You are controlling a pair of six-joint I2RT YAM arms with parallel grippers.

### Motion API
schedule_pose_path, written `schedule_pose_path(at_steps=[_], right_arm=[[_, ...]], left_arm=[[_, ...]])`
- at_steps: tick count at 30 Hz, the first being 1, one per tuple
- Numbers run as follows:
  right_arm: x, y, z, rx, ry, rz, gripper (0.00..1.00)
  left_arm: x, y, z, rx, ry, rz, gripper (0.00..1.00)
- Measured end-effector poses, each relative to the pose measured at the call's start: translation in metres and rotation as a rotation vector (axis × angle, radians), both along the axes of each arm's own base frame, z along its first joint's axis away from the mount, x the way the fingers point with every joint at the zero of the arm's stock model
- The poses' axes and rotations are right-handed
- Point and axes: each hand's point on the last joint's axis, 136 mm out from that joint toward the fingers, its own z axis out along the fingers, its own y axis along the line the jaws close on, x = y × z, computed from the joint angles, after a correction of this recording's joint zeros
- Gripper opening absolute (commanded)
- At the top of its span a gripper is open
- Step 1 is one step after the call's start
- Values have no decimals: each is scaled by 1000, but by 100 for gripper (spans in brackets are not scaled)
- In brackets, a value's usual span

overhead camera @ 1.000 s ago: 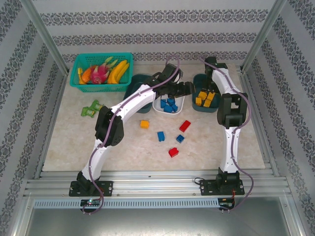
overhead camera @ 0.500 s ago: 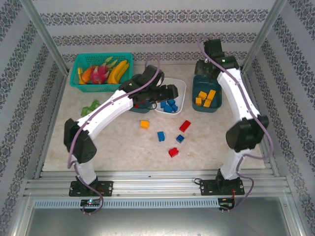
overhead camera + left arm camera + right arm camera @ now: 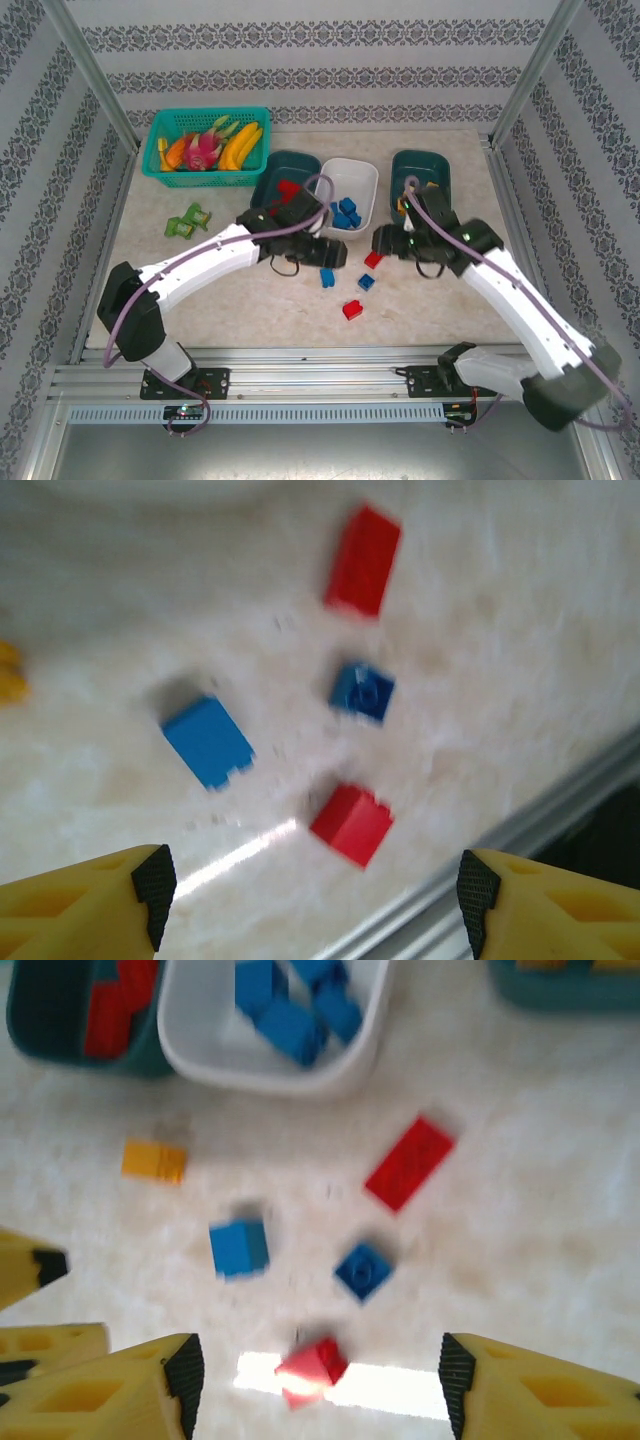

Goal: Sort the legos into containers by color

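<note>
Left end effector (image 3: 315, 890) is hanging wide open with nothing in it, pointing down at the desk (image 3: 520, 630). Right end effector (image 3: 318, 1375) is spread open too and empty. A small red brick (image 3: 312, 1365) sits on the desk right below the gap between its fingers. From above, the two end effectors are near each other mid-desk, just in front of the white tray (image 3: 362, 172).

Left arm (image 3: 200, 265) has its elbow swung way out to the left, with the forearm stretched low across to the right. Right arm (image 3: 520, 305) has its elbow out over the near right corner, and its forearm runs back up-left toward the middle.

Counting time, five legos loose on the desk:
- two red: that small one plus a long red brick (image 3: 410, 1160)
- two blue: a lighter blue brick (image 3: 238, 1248) and a dark blue brick (image 3: 363, 1268)
- one yellow-orange brick (image 3: 153, 1160)

Three trays sit in a row at the back. The left teal tray (image 3: 285, 165) has red legos (image 3: 288, 188) in it. The white one has blue legos (image 3: 345, 212), too blurry for me to count. The right teal tray (image 3: 425, 165) is partly behind the right arm. There's one mesh basket (image 3: 160, 165) of toy fruit (image 3: 205, 148) in the far left corner, and two green toys (image 3: 187, 222) on the desk near it.
</note>
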Motion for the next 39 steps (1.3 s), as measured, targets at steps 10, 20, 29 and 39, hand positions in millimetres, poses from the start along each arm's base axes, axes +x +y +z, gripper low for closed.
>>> schedule_pose_path(at_steps=[10, 20, 29, 39], right_arm=[[-109, -38, -36, 238, 164, -244, 73], [-124, -48, -42, 250, 226, -332, 73], [-124, -48, -41, 234, 242, -333, 73], [-117, -46, -37, 198, 249, -313, 73]], left_arm=[[-60, -47, -65, 223, -76, -373, 81], [-51, -59, -116, 381, -100, -428, 76], [-49, -64, -136, 409, -85, -448, 54], [-40, -69, -131, 415, -108, -418, 32]])
